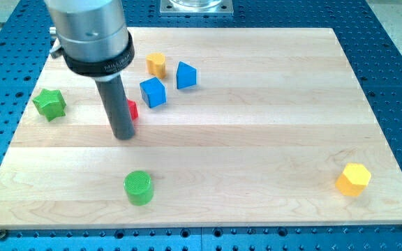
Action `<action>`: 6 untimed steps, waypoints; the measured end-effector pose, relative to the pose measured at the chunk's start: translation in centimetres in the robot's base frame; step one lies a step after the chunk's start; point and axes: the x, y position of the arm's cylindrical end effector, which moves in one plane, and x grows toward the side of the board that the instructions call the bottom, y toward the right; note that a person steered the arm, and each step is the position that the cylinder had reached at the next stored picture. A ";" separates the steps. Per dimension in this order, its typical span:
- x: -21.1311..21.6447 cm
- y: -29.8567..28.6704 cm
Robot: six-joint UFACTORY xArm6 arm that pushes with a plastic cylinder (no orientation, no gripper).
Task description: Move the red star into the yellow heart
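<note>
One wooden board [257, 139] filled most of the view, lying on a blue perforated table [396, 84]. Largest on it was the arm's grey housing [89, 31] at about eleven o'clock, with the dark rod coming down from it. My tip [123, 137] rested on the board at roughly nine o'clock from the board's centre; being a plain rod, it had nothing to spread or pinch, and it held nothing. The red block [132, 109] showed only as a sliver just right of the rod, touching it or very nearly so, above my tip; its star shape could not be made out because the rod hid most of it.

Next in size came the blue cube [153, 92] at one o'clock from my tip, and the blue wedge-like block [185, 75] beyond it. The yellow block [157, 65] stood near them at the view's top; whether it was heart-shaped I could not tell. The yellow hexagon [353, 179] sat at four o'clock, well apart. The green star [49, 103] lay at ten o'clock, the green cylinder [139, 187] at six.
</note>
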 end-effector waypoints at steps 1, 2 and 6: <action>-1.5 -7.4; 0.2 -5.5; -10.8 -1.6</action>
